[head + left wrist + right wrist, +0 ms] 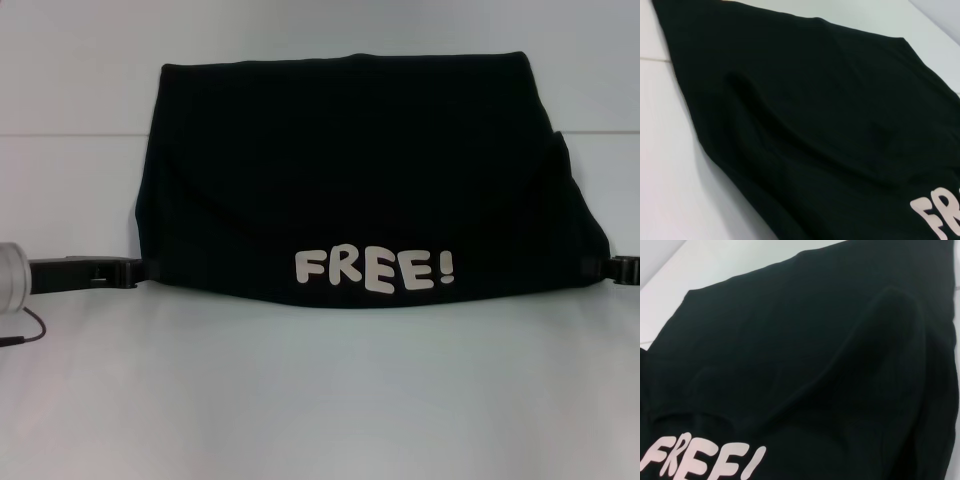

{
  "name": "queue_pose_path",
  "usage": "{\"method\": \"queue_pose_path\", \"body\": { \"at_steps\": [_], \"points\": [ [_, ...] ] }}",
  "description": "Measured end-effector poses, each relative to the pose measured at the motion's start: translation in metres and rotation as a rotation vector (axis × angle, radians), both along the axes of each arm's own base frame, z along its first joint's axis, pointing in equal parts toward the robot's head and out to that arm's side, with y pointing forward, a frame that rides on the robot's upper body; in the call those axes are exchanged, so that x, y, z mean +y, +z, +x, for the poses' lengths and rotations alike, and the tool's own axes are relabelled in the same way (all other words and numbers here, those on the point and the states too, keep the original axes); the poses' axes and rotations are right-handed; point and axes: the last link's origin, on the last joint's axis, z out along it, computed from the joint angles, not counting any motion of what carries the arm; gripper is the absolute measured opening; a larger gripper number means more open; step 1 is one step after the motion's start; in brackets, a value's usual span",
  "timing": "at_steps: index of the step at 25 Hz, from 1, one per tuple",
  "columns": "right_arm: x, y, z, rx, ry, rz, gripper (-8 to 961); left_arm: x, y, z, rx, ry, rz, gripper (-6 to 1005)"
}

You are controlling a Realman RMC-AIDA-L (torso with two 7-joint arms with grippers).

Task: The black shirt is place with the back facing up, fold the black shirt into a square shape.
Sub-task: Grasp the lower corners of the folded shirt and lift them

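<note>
Basically a plain white table point(320, 400) fills the head view; a faint seam runs across it level with the upper part of the cloth, and nothing of the room shows beyond the white surface. The black shirt point(370, 190) lies in the middle of the table, already folded into a wide block with a straight far edge and a curved near edge; a white "FREE!" print point(374, 270) faces up close to the near edge, so the helper-style plain look does not hold. Soft ridges and a folded flap show on the shirt's right part; the layers underneath are hidden.

Left gripper point(125, 271) sits low at the shirt's near-left corner, touching the hem; its tips run into the black cloth; the jaws are clamped on it. A silver arm segment point(10, 278) is cut off at the left frame edge, with a thin cable point(30, 330) hanging from it. Right gripper point(622, 268) is at the shirt's near-right corner, mostly cut off by the frame edge; its jaws are nearly shut.

Both wrist views show only black cloth, part of the print and strips of white table; neither shows its own fingers.
</note>
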Motion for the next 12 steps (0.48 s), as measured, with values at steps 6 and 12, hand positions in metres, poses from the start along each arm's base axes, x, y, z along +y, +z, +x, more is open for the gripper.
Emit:
{"method": "queue_pose_path", "body": {
  "at_steps": [6,12],
  "points": [
    [-0.018,0.007,0.006,0.014,0.027,-0.034,36,-0.013,0.008,0.007,-0.056,-0.028,-0.076,-2],
    [-0.045,0.011,0.014,0.024,0.075,-0.096,36,-0.037,0.019,0.006,-0.117,-0.049,-0.155,-2]
  ]
}}
